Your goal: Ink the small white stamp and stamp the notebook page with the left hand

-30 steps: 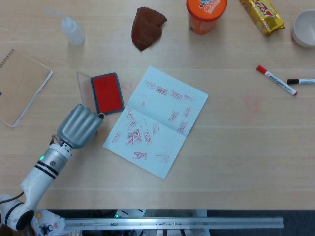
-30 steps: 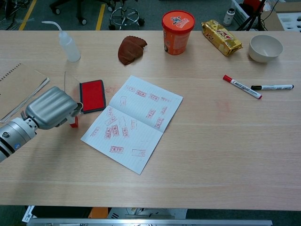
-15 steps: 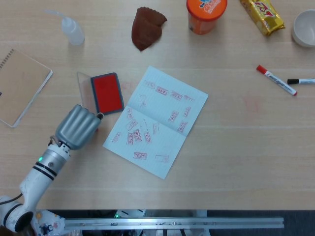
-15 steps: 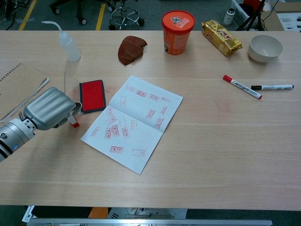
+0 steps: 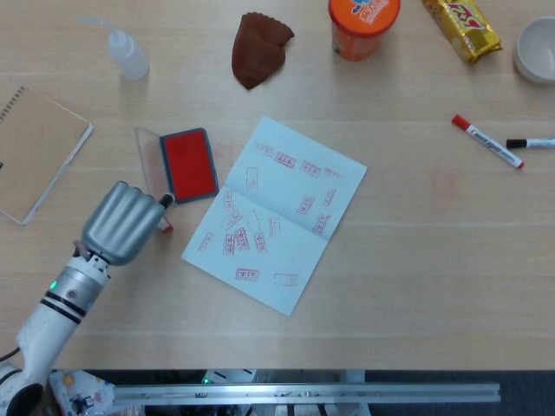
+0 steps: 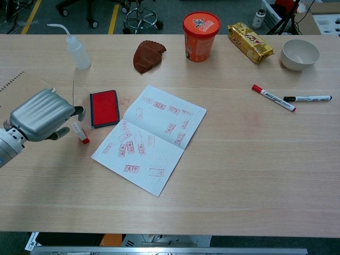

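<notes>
The small white stamp (image 6: 81, 133) with its red base lies tilted on the table just left of the open notebook (image 6: 151, 135), and no finger touches it. In the head view only its red end (image 5: 164, 226) peeks out beside my left hand (image 5: 120, 223). My left hand (image 6: 41, 114) hovers left of the stamp, back towards the cameras, fingers loosely curled and holding nothing. The red ink pad (image 6: 104, 107) (image 5: 188, 163) sits open just beyond the hand's thumb. The notebook page (image 5: 277, 212) carries several red stamp marks. My right hand appears in neither view.
A tan spiral notebook (image 5: 35, 152) lies at the far left and a squeeze bottle (image 5: 128, 52) behind it. A brown cloth (image 5: 258, 48), orange cup (image 5: 362, 24), snack packet (image 5: 462, 26) and white bowl (image 5: 538, 48) line the back. Two markers (image 5: 499, 147) lie at the right.
My left hand has let go of the stamp and risen a little. The stamp now lies on the table beside the notebook.
</notes>
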Tool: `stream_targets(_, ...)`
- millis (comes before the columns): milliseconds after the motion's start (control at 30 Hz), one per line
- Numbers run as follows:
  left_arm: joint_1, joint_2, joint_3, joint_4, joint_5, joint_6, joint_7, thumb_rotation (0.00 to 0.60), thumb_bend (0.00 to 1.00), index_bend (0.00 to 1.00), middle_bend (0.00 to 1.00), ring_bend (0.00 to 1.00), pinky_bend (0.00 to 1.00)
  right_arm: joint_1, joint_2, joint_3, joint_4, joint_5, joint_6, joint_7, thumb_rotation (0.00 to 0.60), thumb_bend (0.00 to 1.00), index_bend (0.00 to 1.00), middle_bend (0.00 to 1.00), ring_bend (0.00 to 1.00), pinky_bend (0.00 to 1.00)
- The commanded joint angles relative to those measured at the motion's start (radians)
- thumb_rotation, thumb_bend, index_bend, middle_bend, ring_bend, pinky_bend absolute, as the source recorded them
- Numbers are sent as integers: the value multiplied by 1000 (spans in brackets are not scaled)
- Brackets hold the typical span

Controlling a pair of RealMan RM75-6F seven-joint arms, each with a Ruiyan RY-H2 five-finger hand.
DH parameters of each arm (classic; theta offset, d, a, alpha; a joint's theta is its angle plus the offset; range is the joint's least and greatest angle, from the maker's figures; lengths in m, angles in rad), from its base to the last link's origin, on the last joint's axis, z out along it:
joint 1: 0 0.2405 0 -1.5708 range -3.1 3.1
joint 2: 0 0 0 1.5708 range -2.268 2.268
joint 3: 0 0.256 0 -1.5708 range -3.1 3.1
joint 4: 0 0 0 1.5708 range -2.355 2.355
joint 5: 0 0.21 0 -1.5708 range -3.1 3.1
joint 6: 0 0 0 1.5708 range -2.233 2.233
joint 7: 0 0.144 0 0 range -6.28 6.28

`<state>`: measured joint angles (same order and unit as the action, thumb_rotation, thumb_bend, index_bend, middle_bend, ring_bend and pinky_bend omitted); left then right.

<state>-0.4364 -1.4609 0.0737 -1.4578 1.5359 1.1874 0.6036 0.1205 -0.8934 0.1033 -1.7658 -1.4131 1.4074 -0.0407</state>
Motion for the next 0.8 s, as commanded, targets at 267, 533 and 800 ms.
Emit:
stream_targets(267, 52, 199, -79, -252, -107, 86, -131, 600, 274, 426, 795, 804, 1000, 20, 8, -4, 16, 19, -57, 21, 600, 68, 433, 509, 408, 520)
stream_targets(533, 132, 212, -146, -230, -241, 197, -189, 600, 275, 424, 701, 678, 987, 51, -21, -14, 87, -37, -88, 61, 600, 68, 432, 508, 409, 520)
stream_targets(800, 210, 233, -140, -205, -276, 262, -252, 600, 275, 423, 684, 657, 947, 57, -91, -37, 172, -137, -42, 103, 600, 69, 433, 508, 409, 520)
